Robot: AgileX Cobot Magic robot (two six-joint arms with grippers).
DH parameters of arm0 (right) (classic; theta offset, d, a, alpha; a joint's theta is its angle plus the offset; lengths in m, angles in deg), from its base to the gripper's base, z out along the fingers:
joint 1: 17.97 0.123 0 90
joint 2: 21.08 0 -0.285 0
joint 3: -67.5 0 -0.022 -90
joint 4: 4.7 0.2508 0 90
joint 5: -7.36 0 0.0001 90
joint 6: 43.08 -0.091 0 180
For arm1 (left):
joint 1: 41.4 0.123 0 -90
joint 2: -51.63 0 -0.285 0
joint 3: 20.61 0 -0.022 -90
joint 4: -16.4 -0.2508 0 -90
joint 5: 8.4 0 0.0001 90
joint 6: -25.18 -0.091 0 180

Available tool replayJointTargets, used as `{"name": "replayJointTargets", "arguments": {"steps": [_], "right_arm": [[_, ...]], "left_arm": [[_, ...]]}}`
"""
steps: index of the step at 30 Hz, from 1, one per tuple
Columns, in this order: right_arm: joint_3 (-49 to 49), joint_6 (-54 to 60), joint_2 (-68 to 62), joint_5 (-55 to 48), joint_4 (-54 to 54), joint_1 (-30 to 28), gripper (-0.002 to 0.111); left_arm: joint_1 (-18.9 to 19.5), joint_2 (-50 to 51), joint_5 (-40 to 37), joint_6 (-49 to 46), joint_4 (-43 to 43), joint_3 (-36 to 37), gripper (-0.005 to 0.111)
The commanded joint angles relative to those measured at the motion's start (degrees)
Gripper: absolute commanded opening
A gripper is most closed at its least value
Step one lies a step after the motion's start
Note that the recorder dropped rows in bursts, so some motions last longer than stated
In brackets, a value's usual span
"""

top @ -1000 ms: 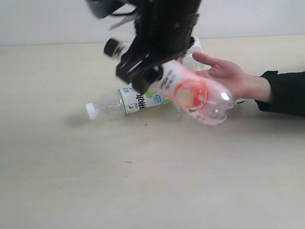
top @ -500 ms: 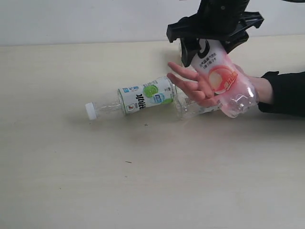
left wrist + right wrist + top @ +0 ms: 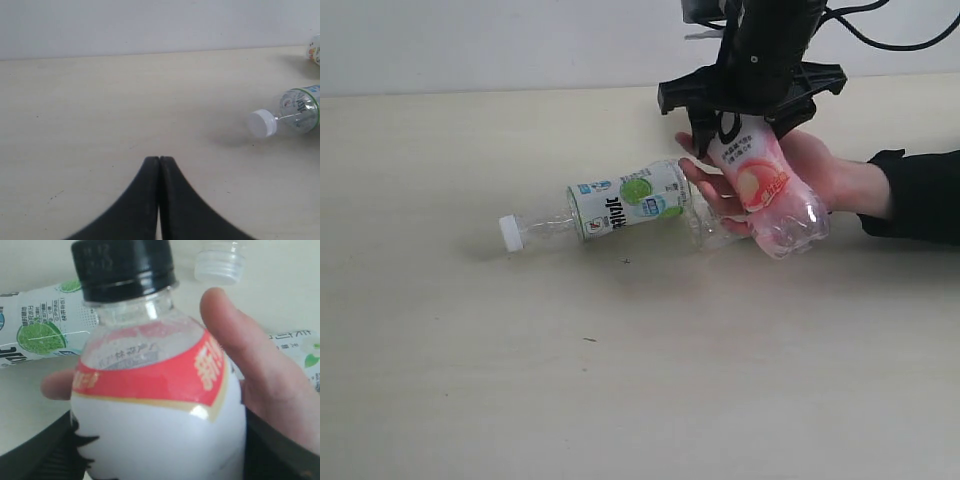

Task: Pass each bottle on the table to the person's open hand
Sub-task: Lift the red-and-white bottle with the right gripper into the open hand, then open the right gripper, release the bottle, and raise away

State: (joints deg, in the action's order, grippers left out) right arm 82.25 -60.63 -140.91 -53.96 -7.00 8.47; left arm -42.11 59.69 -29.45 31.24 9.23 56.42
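**A:** Start nearest you. What are your left fingers doing?

**B:** Your left fingers (image 3: pixel 159 167) are pressed together with nothing between them, well above the bare surface (image 3: pixel 100 125). The white-green labelled bottle (image 3: pixel 295 107) lies on its side off to one edge of that view, apart from them.

**A:** And further out, what has just changed?

**B:** A second ago the pink-red-white bottle (image 3: pixel 765 190) was swinging in tilted above the white-green one, with the person's hand (image 3: pixel 825 165) lying open behind it. Now it has come down into the palm, and in your right wrist view the thumb (image 3: pixel 225 315) is curling up against its side, just below the black cap (image 3: pixel 122 267). The white-green bottle has not shifted.

**A:** Have your right fingers let go?

**B:** No. Your right fingers (image 3: pixel 742 130) are clamped on the pink-red-white bottle, a dark pad on each side of its body.

**A:** So where does that leave the task?

**B:** By my reading you are at the point of release: the person has contact, so opening is what this bottle needs. Beyond the hand, a clear bottle neck (image 3: pixel 220 262) and a white-labelled bottle (image 3: pixel 300 347) lie on the surface, not yet handed over.
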Motion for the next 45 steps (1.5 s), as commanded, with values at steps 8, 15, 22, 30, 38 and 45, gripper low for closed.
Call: {"name": "replayJointTargets", "arguments": {"steps": [8, 15, 22, 30, 38, 45], "right_arm": [[0.45, 3.46, 0.00, 1.98, -1.44, -0.36, 0.071], [0.45, 4.49, 0.00, 2.36, -1.31, -0.36, 0.094], [0.45, 4.79, 0.90, 4.65, -2.81, -0.36, 0.096], [0.45, 7.16, 7.13, 5.63, -2.81, -0.36, 0.096], [0.26, 10.44, 14.11, 11.15, -1.95, -0.36, 0.078], [-0.65, 17.08, 20.15, 14.29, 5.38, -0.36, 0.021]], "left_arm": [[0.11, -0.27, 0.33, 0.23, -0.05, 0.18, 0.003], [0.11, -0.27, 0.33, 0.13, -0.05, 0.18, 0.003], [0.11, -0.27, 0.33, 0.13, -0.05, 0.18, 0.003], [0.11, -0.27, 0.33, 0.13, -0.05, 0.18, 0.003], [0.11, -0.27, 0.33, 0.13, -0.05, 0.18, 0.003], [0.11, -0.27, 0.33, 0.13, -0.05, 0.18, 0.003]]}}
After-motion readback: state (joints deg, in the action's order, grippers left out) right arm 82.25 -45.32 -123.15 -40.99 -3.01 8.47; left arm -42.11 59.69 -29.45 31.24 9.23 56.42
